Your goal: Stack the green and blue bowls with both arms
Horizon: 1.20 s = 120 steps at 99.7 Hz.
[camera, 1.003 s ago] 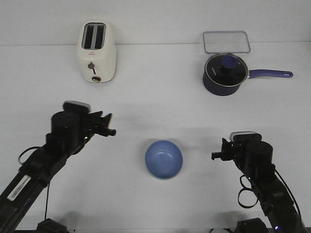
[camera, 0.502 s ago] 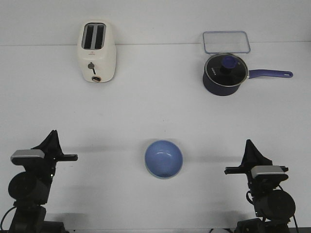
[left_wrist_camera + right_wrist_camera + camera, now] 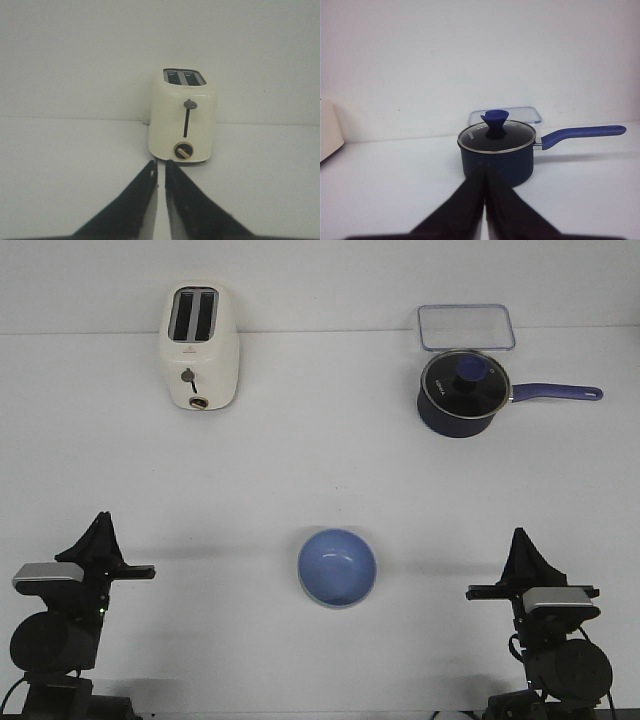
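On the white table (image 3: pixel 320 470) the count runs as follows. One bowl (image 3: pixel 337 568) shows from above — light blue, at the near middle; whether a second one sits nested under it cannot be told. One cream toaster (image 3: pixel 200 348) stands at the far left, with two slots on top. One dark navy saucepan (image 3: pixel 458 392) stands at the far right, carrying one glass lid and one blue handle. One clear rectangular container (image 3: pixel 466 327) lies just behind that pan. Two black robot arms are present — the left gripper (image 3: pixel 98 538) at the near left and the right gripper (image 3: pixel 522 550) at the near right, each with two thin fingers.
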Motion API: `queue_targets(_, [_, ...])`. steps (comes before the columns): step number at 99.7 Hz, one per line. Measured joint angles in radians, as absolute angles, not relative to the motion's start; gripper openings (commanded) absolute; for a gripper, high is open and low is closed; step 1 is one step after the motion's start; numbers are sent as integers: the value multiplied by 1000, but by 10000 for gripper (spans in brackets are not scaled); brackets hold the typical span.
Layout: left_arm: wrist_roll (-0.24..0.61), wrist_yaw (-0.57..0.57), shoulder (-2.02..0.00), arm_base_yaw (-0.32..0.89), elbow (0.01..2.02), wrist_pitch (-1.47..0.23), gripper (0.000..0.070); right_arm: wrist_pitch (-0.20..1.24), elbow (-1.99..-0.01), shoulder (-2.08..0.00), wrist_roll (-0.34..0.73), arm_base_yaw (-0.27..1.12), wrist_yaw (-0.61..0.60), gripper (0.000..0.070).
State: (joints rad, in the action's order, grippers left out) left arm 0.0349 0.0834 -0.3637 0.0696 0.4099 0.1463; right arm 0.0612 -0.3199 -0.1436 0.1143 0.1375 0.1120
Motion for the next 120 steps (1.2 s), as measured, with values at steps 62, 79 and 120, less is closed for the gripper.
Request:
queue_targets(62, [-38, 81, -211, 12, 250, 154, 14, 62, -320, -144, 114, 138, 112, 0])
queue_targets(79, [-25, 52, -92, -26, 110, 138, 14, 62, -320, -144, 114, 138, 112, 0])
queue_targets(120, [-8, 4, -5, -35, 34, 142, 15, 62, -320, -144, 114, 138, 111, 0])
